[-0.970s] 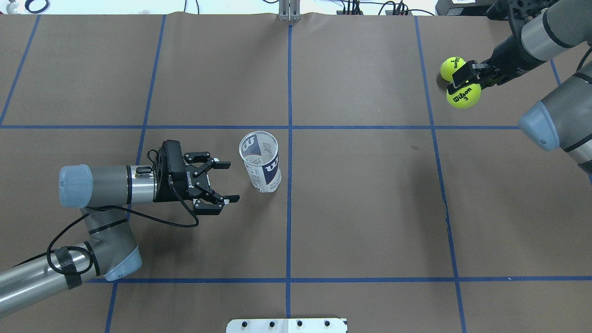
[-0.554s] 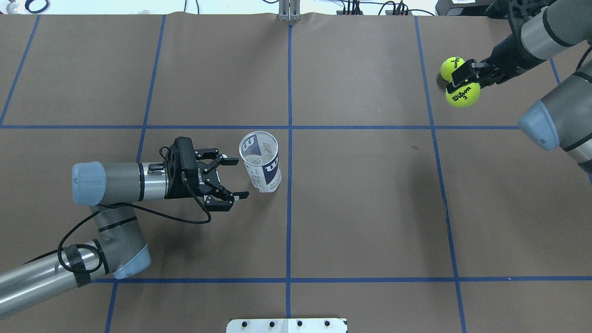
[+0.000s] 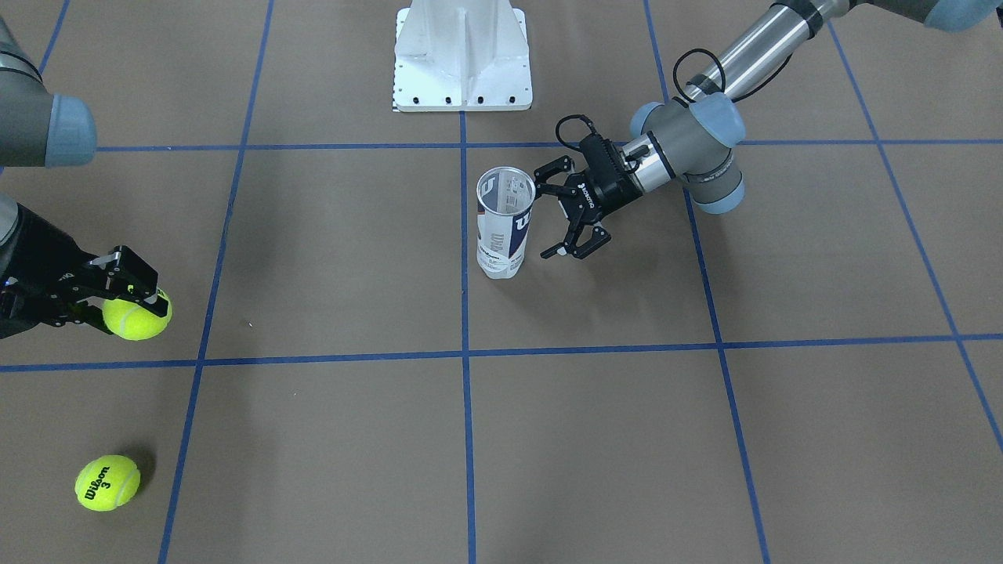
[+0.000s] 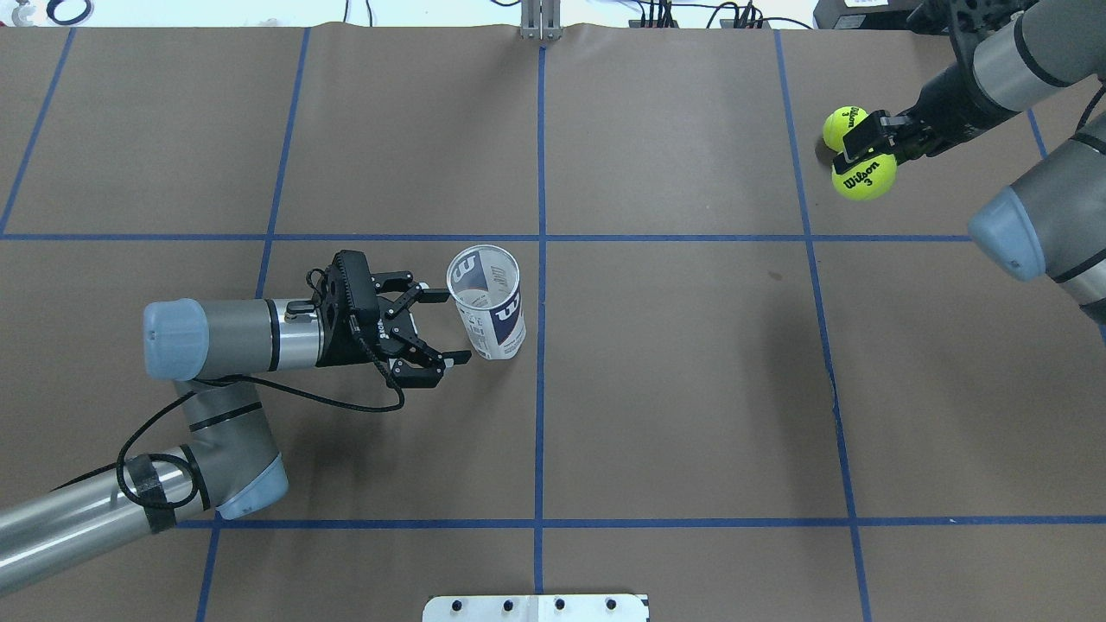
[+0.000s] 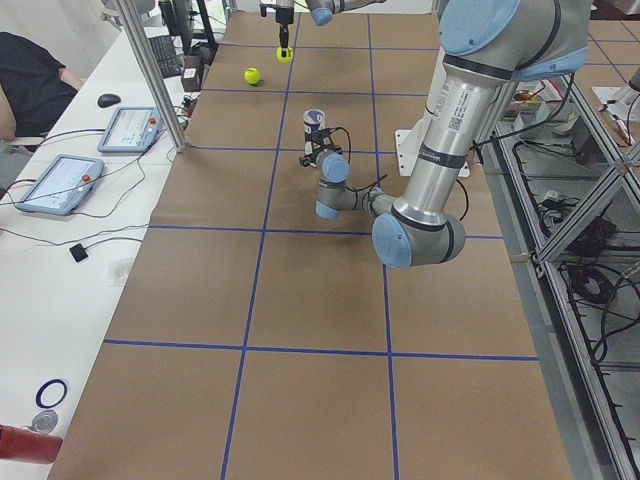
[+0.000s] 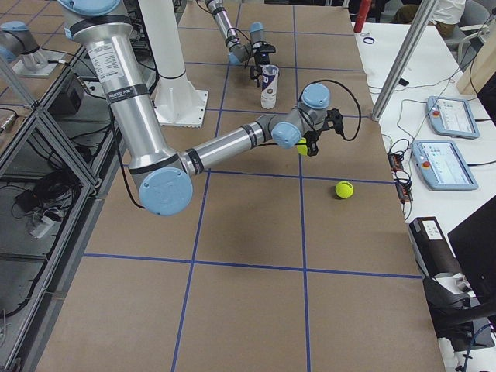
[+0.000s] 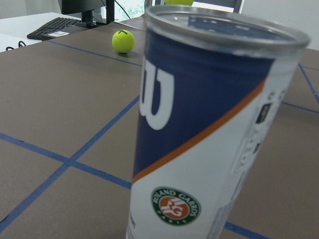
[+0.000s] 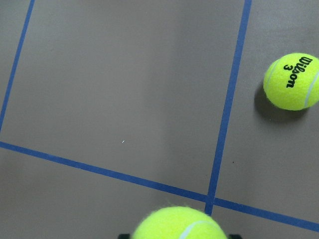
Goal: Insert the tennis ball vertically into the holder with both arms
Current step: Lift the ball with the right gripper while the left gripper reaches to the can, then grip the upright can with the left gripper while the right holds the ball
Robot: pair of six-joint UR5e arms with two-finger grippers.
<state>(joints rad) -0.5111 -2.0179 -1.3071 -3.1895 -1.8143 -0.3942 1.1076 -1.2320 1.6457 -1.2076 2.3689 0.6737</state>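
Left arm (image 4: 233,335) has edged toward the can (image 4: 488,315) over the last second, bringing the left gripper (image 4: 451,326) from just short of it to right at its side. Its jaws are spread wide, one fingertip by the rim and the other lower beside the label; whether either touches is unclear. The can stands upright and open-topped on the table (image 4: 691,389), just on the robot's left of the centre tape line, and it fills most of the left wrist view (image 7: 199,124).

Far out on the robot's right, the right gripper (image 3: 133,305) has hardly shifted. It is clamped on a ball (image 3: 135,321), held clear above the table. A second ball (image 3: 107,483) lies loose on the paper near it, further from the robot, marked "Wilson 3". The white base (image 3: 462,55) sits at the robot's edge of the table, apart from the can.
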